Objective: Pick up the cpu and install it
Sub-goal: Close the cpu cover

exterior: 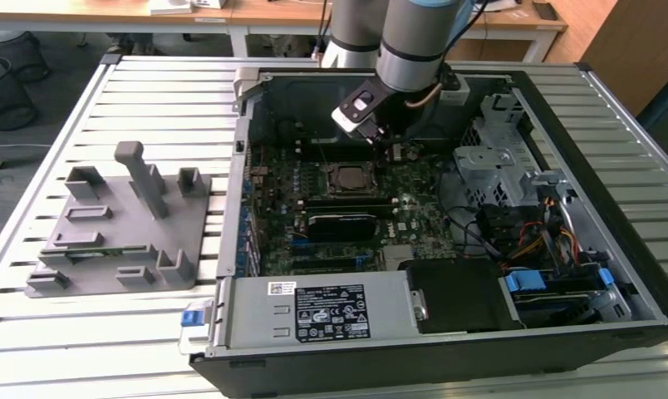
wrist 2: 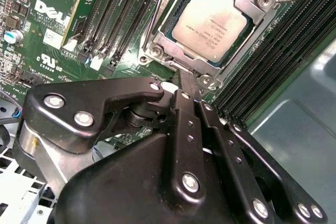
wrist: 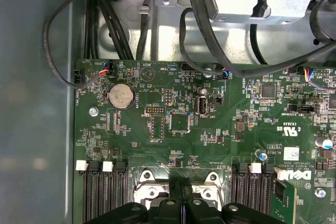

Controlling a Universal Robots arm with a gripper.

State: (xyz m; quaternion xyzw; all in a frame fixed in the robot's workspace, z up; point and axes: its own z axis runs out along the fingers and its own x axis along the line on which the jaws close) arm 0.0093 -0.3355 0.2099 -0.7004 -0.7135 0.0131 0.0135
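The cpu (wrist 2: 210, 23), a flat square chip with a silver-grey top, lies flat in the motherboard socket (exterior: 346, 179), and the socket's metal frame (wrist 2: 265, 3) sits around its edges. My gripper (wrist 2: 190, 77) hovers low over the board just beside one side of the socket, apart from the chip. Its black fingers (wrist: 181, 187) are pressed together with nothing between them. In the exterior view the gripper (exterior: 392, 152) hangs inside the open computer case, just behind the socket and toward the exterior view's right.
The open computer case (exterior: 600, 100) lies on a slatted metal table (exterior: 145, 100). Memory slots (wrist 2: 121, 19) flank the socket. Black cables (wrist: 194, 30) and a metal drive cage (exterior: 495, 158) crowd the case. A grey fixture block (exterior: 124, 224) stands at the exterior view's left.
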